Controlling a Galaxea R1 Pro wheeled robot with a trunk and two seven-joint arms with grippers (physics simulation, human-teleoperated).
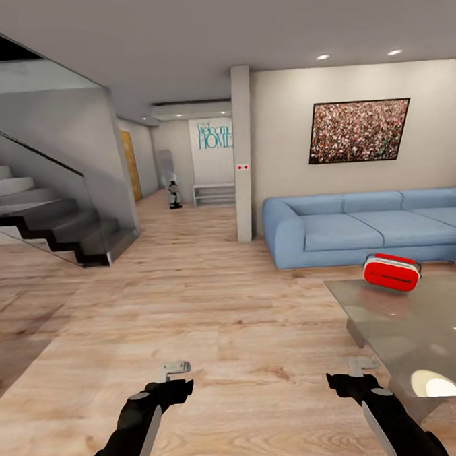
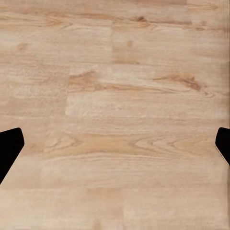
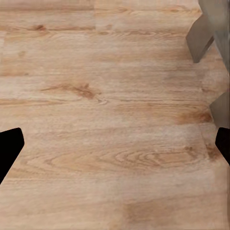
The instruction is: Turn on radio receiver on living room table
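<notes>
Low over the light wood floor [image 1: 212, 303], the left gripper [image 1: 175, 371] and the right gripper [image 1: 361, 366] each hang with fingers spread wide apart, holding nothing, as both wrist views show only the dark fingertips [image 2: 9, 148] at the frame sides above bare planks. Just beyond the right gripper stands the table [image 1: 396, 326], its grey angled base showing in the right wrist view, and the radio receiver [image 1: 391, 271] sits at the table's far edge, near its far-left corner. Behind it runs the blue sofa [image 1: 349, 227] under the crowd picture [image 1: 359, 131], with the stairs [image 1: 45, 219] well off to the left.
</notes>
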